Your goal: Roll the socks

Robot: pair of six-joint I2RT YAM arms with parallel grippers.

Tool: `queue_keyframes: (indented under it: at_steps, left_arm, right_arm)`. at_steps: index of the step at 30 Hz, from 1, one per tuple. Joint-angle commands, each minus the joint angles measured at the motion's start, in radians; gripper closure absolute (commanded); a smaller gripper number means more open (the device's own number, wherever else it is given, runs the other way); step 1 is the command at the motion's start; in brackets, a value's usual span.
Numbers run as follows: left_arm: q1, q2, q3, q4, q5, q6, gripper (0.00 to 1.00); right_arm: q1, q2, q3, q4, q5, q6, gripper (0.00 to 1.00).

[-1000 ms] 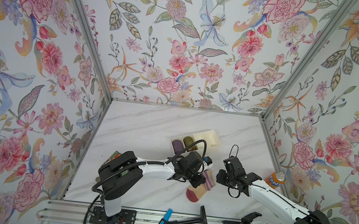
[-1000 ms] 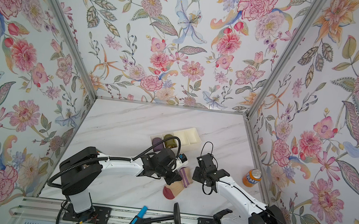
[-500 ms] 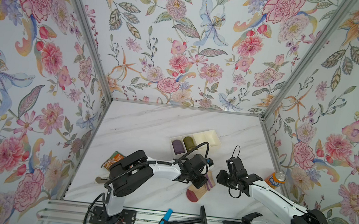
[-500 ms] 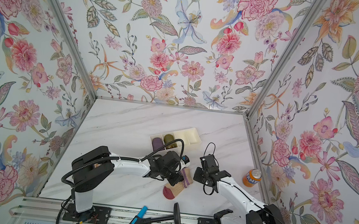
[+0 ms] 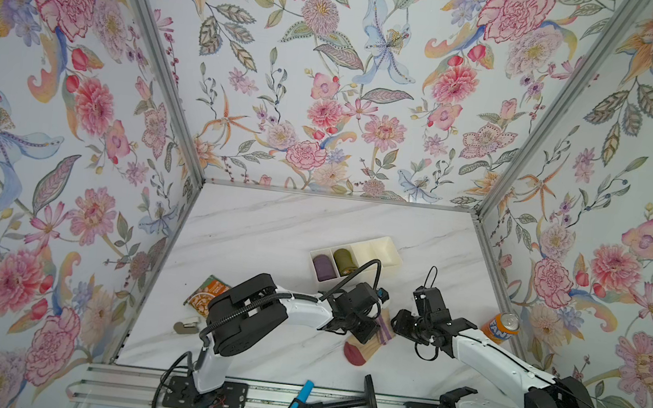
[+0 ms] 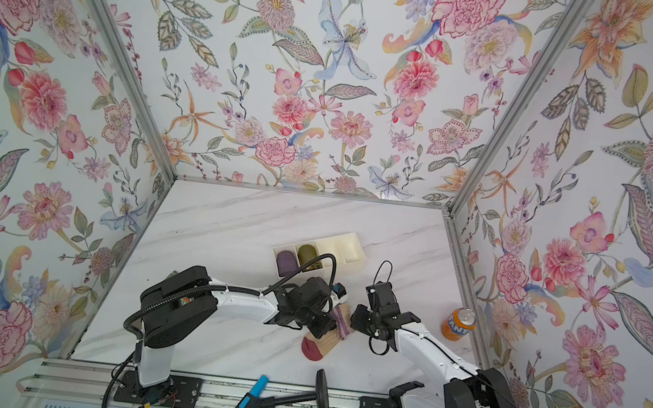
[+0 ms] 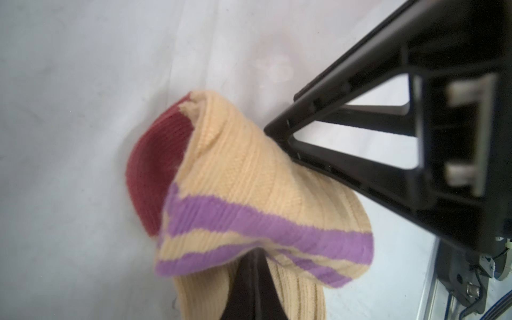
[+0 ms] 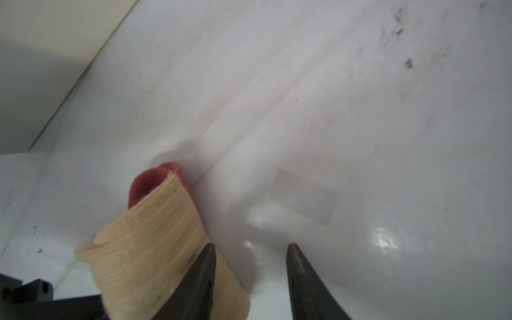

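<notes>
A marbled worktop [image 5: 270,240] walled in floral paper, where two arms meet near the front edge over the socks [image 5: 368,346]. The maroon toe lies flat toward the rail and the striped end is raised. The left gripper [image 7: 252,266] has its jaws closed on that purple-striped fold, and its wrist hides much of the fabric in both top views. The right gripper [image 8: 250,249] holds its jaws apart and empty, one tip against the fold's edge. Just behind sits a cream tray [image 5: 388,252] holding a purple sock roll [image 5: 324,266] and an olive sock roll [image 5: 342,259]. An orange can [image 5: 501,327] stands well to the right, and a snack packet [image 5: 207,296] lies to the left.
</notes>
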Motion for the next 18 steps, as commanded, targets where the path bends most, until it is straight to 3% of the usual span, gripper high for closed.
queue_keyframes:
  at_steps: [1, 10, 18]
  left_arm:
    - [-0.017, 0.045, 0.010, -0.030, -0.045, -0.008, 1.00]
    - [-0.017, 0.063, 0.011, -0.043, -0.063, 0.000, 1.00]
    - [-0.017, 0.068, 0.011, -0.040, -0.060, 0.001, 1.00]
  right_arm:
    - [-0.007, -0.035, -0.015, 0.004, 0.016, -0.007, 0.53]
    - [0.009, -0.220, -0.006, -0.053, 0.020, -0.053, 0.49]
    - [0.139, -0.196, 0.002, -0.045, 0.037, -0.093, 0.49]
